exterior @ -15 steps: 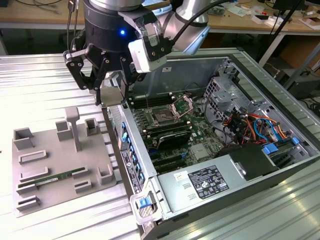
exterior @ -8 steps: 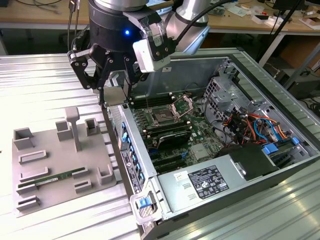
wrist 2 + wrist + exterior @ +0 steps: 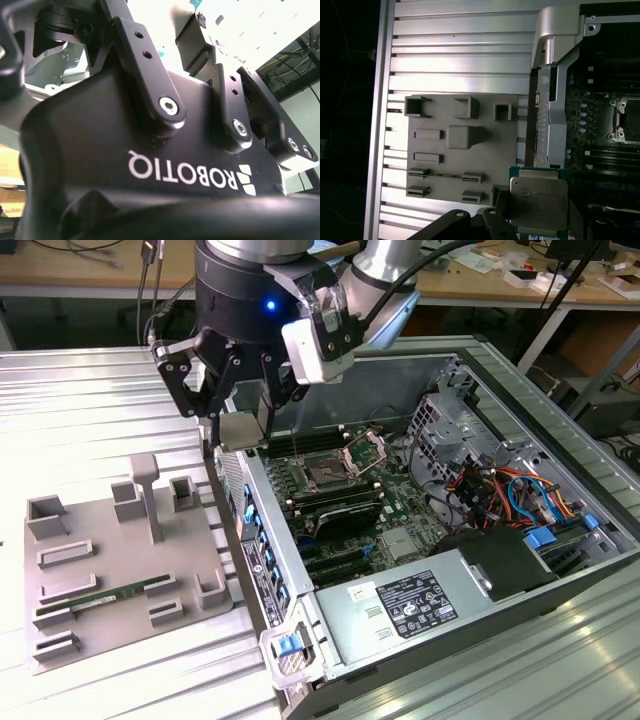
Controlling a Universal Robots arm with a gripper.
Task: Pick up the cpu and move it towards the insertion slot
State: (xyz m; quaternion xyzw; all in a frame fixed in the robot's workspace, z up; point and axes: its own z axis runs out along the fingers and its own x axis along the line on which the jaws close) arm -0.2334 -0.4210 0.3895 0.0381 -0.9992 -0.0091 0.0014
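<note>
Black 2-finger gripper (image 3: 240, 405) pinching the flat square silver-topped cpu (image 3: 240, 430), held aloft over the case edge; dark square steel-framed insertion slot (image 3: 327, 477) lying toward the exterior view's right, lower.

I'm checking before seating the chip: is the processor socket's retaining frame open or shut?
Open. In the exterior view the insertion slot's silver frame stands tilted up behind the dark bare socket. The gripper holds the cpu above the case edge.

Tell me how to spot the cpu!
Find the open computer case, then its edge nearest the grey parts tray. Above that edge, the black end effector holds the cpu: a flat square chip with a pale silver top, unlike the long green memory stick.
</note>
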